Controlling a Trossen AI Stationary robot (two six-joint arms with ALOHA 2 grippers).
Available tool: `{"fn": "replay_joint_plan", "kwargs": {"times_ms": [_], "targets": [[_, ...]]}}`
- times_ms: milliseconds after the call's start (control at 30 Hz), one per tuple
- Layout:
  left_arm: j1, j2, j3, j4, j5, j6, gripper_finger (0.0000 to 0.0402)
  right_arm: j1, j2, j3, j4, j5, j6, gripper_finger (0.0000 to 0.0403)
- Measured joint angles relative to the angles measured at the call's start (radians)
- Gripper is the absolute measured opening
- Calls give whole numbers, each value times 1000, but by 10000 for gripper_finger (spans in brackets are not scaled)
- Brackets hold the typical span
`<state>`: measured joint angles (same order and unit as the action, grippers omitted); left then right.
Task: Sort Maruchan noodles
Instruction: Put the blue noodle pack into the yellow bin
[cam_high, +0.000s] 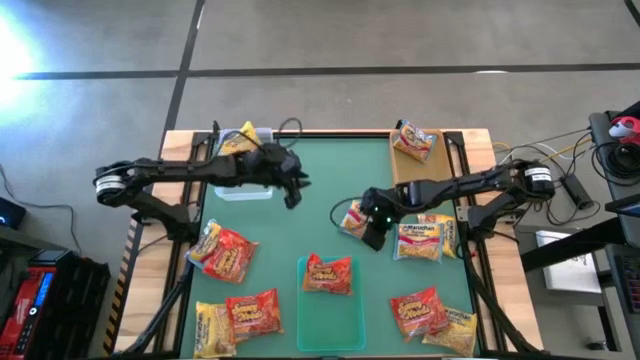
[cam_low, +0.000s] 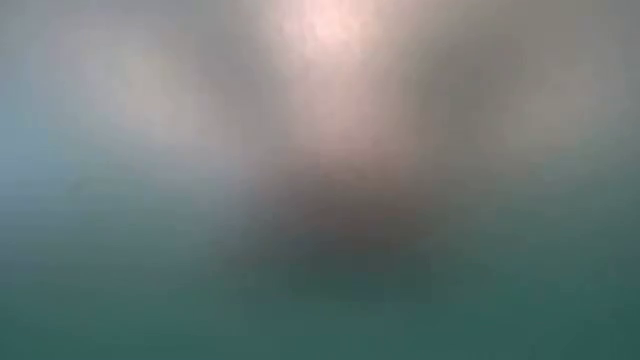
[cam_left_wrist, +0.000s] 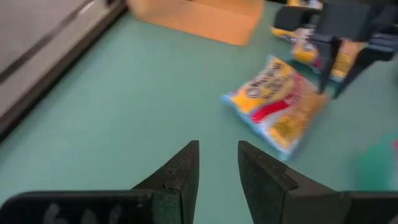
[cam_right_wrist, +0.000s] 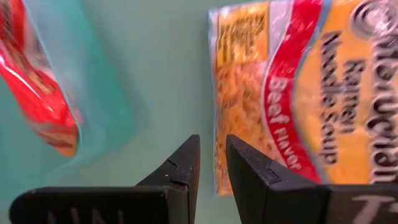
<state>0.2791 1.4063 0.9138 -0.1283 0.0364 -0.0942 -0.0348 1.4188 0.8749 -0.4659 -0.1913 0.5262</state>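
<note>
Right gripper (cam_high: 372, 238) hangs over the middle of the green mat (cam_high: 300, 200), its two dark fingers (cam_right_wrist: 180, 171) standing close together with only a narrow gap and a packet pinched between them. Those fingers hold a yellow noodle packet (cam_right_wrist: 298, 93) with a red band, above the mat; on the other side a red packet (cam_right_wrist: 37, 87) rests in a clear tray (cam_right_wrist: 93, 87). Farther out, more red and yellow packets (cam_high: 240, 310) are scattered along the near edge of the mat.

Left gripper (cam_high: 293, 192) hovers over the far left part of the mat, fingers (cam_left_wrist: 180, 174) slightly apart and empty. Ahead of it is the same yellow packet (cam_left_wrist: 277, 102), near a brown box (cam_left_wrist: 199, 18).
</note>
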Motion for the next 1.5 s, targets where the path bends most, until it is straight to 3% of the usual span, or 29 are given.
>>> {"fn": "replay_joint_plan", "kwargs": {"times_ms": [233, 567, 700, 1000, 1233, 1333, 1500], "targets": [[-106, 79, 0, 101, 0, -38, 94, 67, 12, -2, -1, 119, 46, 68], [-175, 189, 0, 200, -1, -65, 94, 74, 80, -5, -52, 245, 49, 68], [-181, 228, 0, 233, -1, -77, 94, 74, 117, -4, -23, 275, 3, 68], [-185, 288, 0, 276, -1, -91, 94, 67, 155, 1, 161, 507, -194, 68], [-185, 290, 0, 298, -27, -91, 94, 23, 152, 2, 408, 510, -314, 68], [-185, 302, 0, 302, -65, -99, 94, 21, 131, 2, 374, 475, -302, 68], [-187, 330, -2, 308, -72, -104, 94, 22, 85, 12, 168, 335, -191, 68]]}}
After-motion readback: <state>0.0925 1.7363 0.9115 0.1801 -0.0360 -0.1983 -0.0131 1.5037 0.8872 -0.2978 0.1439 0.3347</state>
